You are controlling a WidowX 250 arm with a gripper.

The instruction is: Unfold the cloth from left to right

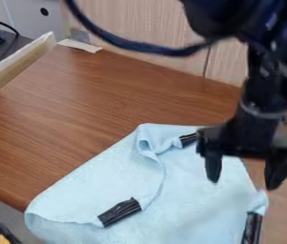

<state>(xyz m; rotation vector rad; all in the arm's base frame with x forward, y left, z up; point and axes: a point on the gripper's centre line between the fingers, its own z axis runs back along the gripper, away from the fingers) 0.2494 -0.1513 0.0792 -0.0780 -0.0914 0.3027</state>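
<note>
Presumably we hold our black two-fingered claw (243,177) open over the partly folded, light-blue fabric cloth (187,207) so it can pinch an edge.

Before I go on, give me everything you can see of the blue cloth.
The cloth is light blue, thin and soft-looking, with black wrapping at three spots: upper edge, lower middle and lower right. It lies partly folded on the wooden table, a flap turned over on the left and a small crumple near the top. Its lower left reaches past the table's edge, and it runs out of view below. The open gripper is over its right part; contact is unclear.
</note>
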